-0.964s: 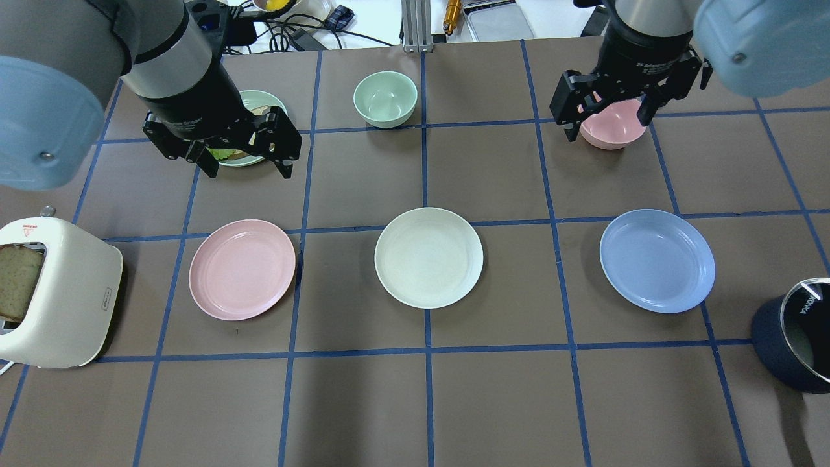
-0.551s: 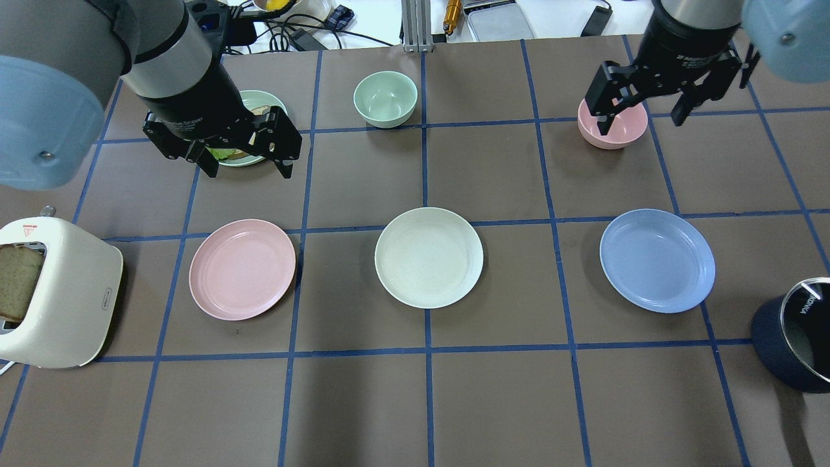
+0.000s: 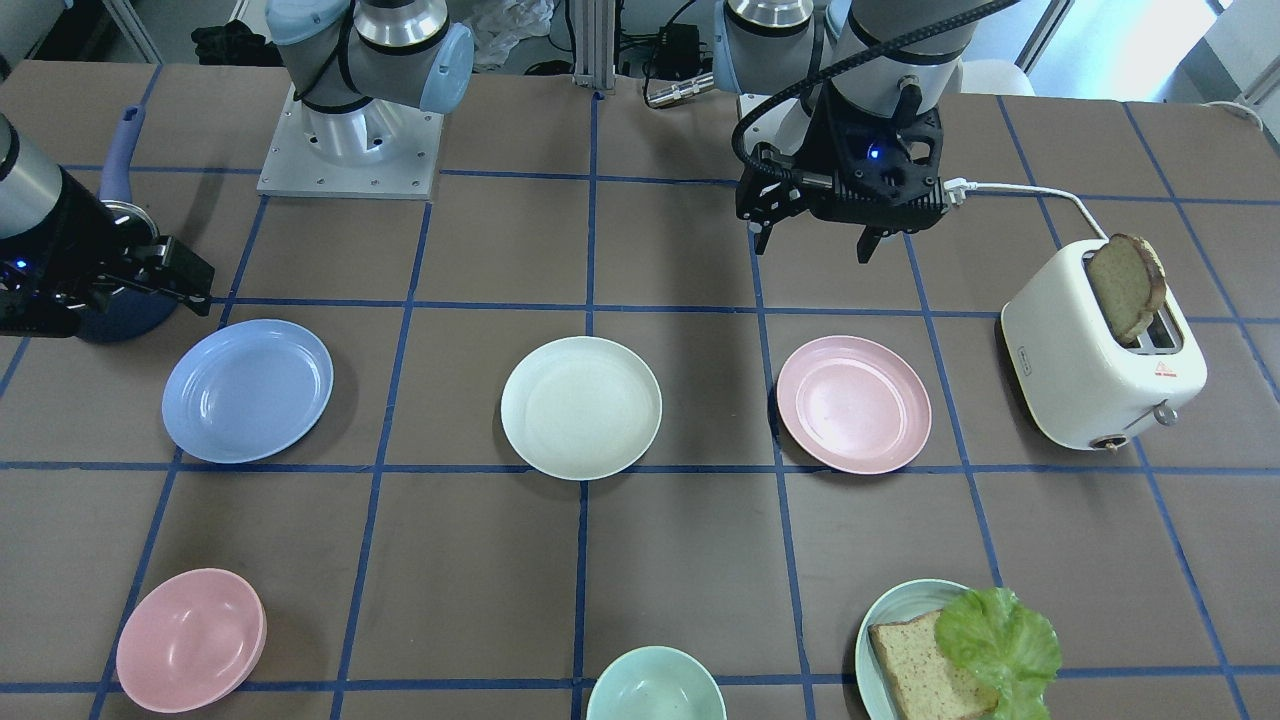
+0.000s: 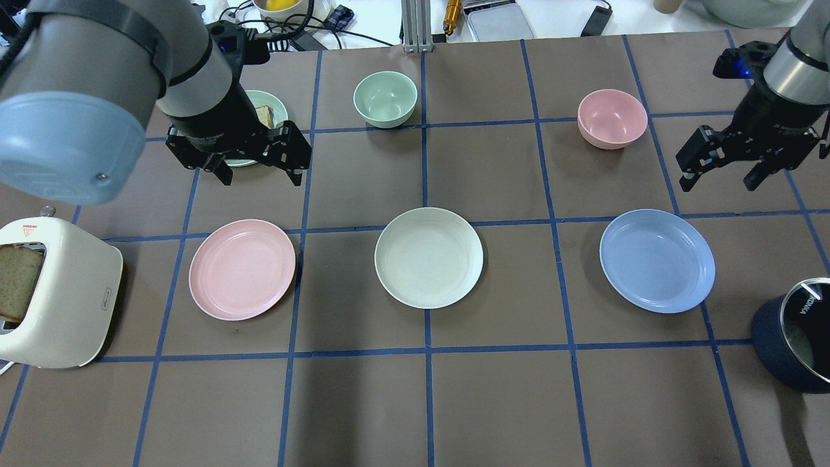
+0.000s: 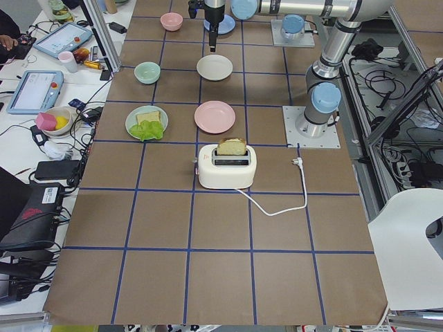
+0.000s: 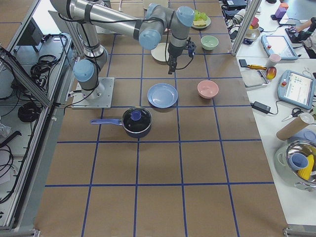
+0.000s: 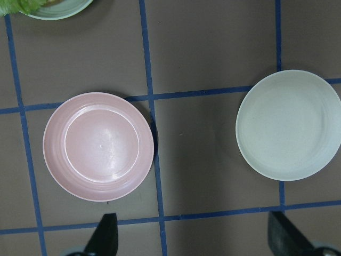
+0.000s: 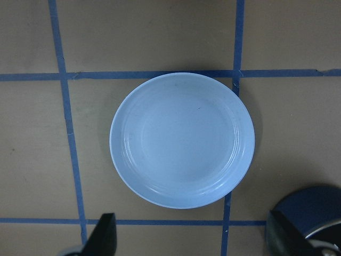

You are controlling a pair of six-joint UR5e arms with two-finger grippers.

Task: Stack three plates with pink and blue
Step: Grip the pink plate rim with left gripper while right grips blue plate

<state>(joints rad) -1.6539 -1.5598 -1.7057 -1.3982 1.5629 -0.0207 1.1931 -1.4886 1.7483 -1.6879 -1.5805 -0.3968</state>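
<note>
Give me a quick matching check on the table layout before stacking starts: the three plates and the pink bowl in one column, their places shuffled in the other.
1. pink plate
2. cream plate
3. blue plate
4. pink bowl

a. nearest the dark pot
b. middle of the plate row
c. next to the toaster
d. beyond the plate row, level with the green bowl

Pairs: 1-c, 2-b, 3-a, 4-d

The blue-gridded brown desk [image 4: 493,402] carries a pink plate [image 4: 242,269], cream plate [image 4: 428,257] and blue plate [image 4: 657,260] in a row, plus a toaster [image 4: 58,292], saucepan [image 4: 794,334], pink bowl [image 4: 612,118] and green bowl [image 4: 384,98].
</note>
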